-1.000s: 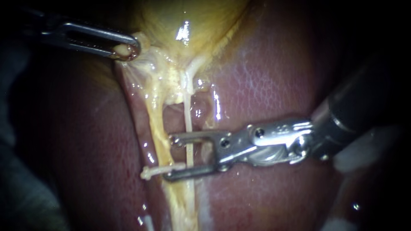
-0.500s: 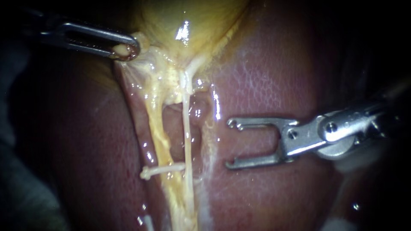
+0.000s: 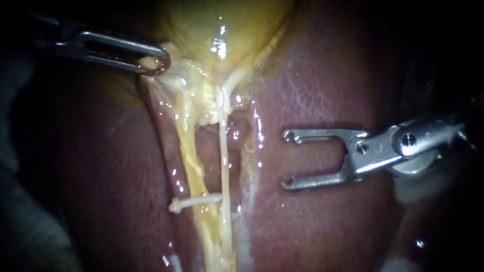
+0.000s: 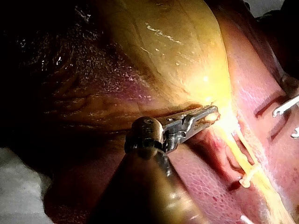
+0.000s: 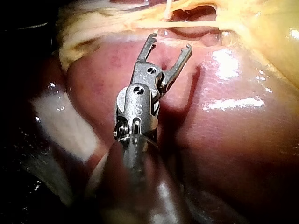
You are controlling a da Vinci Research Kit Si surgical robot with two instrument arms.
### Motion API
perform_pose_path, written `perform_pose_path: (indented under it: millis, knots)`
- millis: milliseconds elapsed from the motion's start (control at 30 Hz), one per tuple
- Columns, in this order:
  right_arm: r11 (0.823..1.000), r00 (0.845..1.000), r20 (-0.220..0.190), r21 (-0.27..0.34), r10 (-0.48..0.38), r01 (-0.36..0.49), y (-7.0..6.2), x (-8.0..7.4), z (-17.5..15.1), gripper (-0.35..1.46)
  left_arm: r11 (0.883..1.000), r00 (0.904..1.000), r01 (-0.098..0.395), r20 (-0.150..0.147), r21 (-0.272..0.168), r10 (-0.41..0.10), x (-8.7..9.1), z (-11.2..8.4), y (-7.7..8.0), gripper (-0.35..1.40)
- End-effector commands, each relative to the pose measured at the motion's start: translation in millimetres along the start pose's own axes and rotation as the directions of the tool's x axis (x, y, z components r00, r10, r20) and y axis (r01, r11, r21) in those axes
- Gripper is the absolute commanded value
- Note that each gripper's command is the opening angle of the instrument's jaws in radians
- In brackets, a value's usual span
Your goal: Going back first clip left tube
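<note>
The right instrument (image 3: 287,160) stands off at 3 o'clock from the two tubes. Its pincer is spread wide and empty above the liver (image 3: 322,85), and the gap between its two arms is plain in the endoscope view and again from its own wrist camera. The clip (image 3: 194,201), a small pale bar, sits across the left tube (image 3: 187,151) at about 7 o'clock from the view's centre. Its knobbed end juts toward 9 o'clock and its other end reaches toward the thin white right tube (image 3: 223,151); whether it touches that one cannot be told. At 11 o'clock the left instrument (image 3: 151,63) has its pincer pressed together on a nub of tissue at the edge of the yellow gallbladder (image 3: 227,25), which appears to keep both tubes drawn straight. The left tube looks soft, wet and slippery, sheathed in yellow fat, light and easily torn. It is best straddled by open jaws rather than gripped, and any hold belongs on the tougher gallbladder edge where the left pincer has it. The clip looks stiff and light, and a snag from a pincer tip could tug it along the slick tube. The step in hand, by the task's wording the retreat after the clip, therefore calls for a straight path toward 3 o'clock, clear of both tubes
</note>
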Motion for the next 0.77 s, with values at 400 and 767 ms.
perform_pose_path:
  millis: [400, 767]
  knots:
    - [1.0, 1.0, -0.001, 0.004, -0.01, 0.01, 0.0, 0.0, -0.8, 0.5, 1.0, 0.9998, -0.017, 0.012, -0.016, 0.017, -1.7, 4.1, -1.5, -0.35]
    - [1.0, 1.0, -0.003, 0.013, -0.01, 0.01, 0.0, 0.1, -0.8, 0.5, 1.0, 0.9997, -0.017, 0.014, -0.019, 0.018, -1.7, 4.2, -1.6, -0.35]
